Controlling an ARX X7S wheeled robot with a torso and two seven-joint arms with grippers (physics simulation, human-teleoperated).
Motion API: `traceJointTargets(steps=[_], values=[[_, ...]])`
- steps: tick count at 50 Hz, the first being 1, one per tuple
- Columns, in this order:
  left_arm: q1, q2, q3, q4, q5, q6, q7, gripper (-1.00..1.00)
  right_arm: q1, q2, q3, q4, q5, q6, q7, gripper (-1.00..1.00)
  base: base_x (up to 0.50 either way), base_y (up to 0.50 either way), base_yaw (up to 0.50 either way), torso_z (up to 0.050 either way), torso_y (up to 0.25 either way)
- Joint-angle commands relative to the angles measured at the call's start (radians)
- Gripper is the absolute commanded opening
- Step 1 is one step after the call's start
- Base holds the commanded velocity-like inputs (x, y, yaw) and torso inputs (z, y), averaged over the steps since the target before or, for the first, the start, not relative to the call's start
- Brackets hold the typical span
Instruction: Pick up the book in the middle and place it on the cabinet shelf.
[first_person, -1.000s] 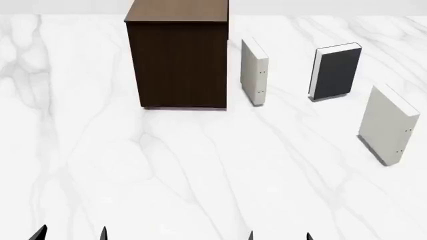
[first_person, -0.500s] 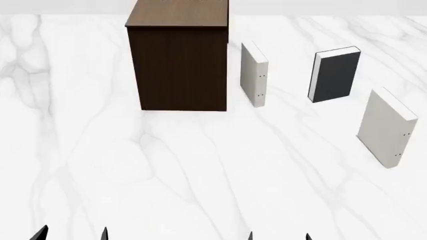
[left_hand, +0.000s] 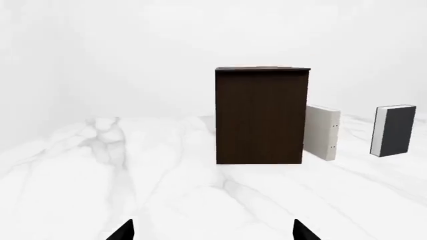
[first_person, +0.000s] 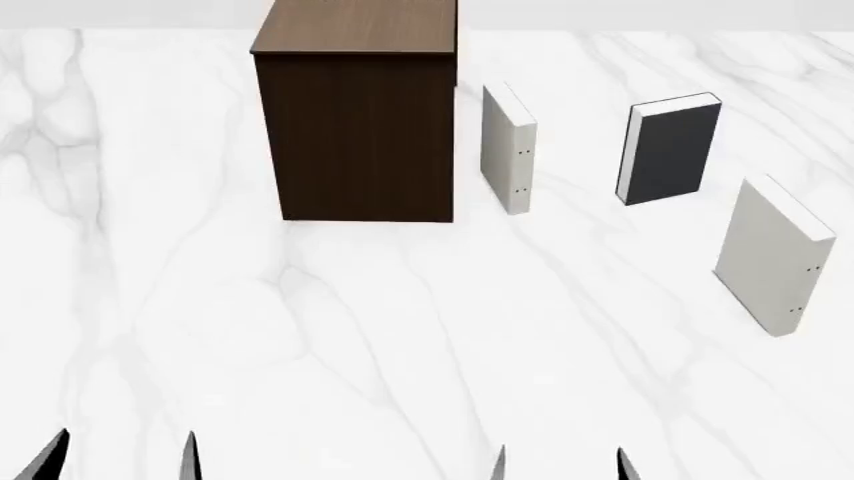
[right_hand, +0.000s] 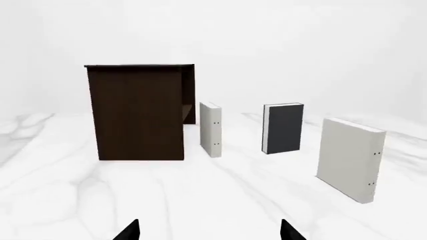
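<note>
The book (first_person: 674, 150) is dark charcoal with a white page block. It stands upright on the white marble surface between two pale dotted books, and shows too in the right wrist view (right_hand: 285, 128) and the left wrist view (left_hand: 395, 130). The cabinet shelf (first_person: 358, 110) is a tall dark brown box at the back, left of the books (left_hand: 262, 115) (right_hand: 139, 111). My left gripper (first_person: 118, 458) and right gripper (first_person: 558, 465) sit at the near edge, both open and empty, far from the book. Only their black fingertips (left_hand: 122, 232) (right_hand: 128, 231) show.
One pale off-white book (first_person: 507, 148) stands just right of the cabinet. Another pale book (first_person: 777, 254) stands nearer, at the far right. The marble surface (first_person: 374, 340) stretches between my grippers and the objects.
Both grippers' fingertips have risen slightly into the head view, the left pair shifting left. The view had tilted a little earlier. The books and cabinet have not moved.
</note>
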Motion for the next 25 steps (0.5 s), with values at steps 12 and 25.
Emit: traceJointTargets(steps=[12,25], values=[[0.098,-0.019,-0.060,0.407,0.240,0.406,-0.174,1.00,-0.065,0.030,0.001,-0.330,0.022,-0.588,-0.055,1.00,0.00,0.00,0.00,0.000,0.000],[0.098,-0.034,-0.056,0.408,0.272,0.450,-0.220,1.00,-0.072,0.045,-0.008,-0.359,0.017,-0.657,-0.043,1.00,0.13,0.00,0.00,0.000,0.000]])
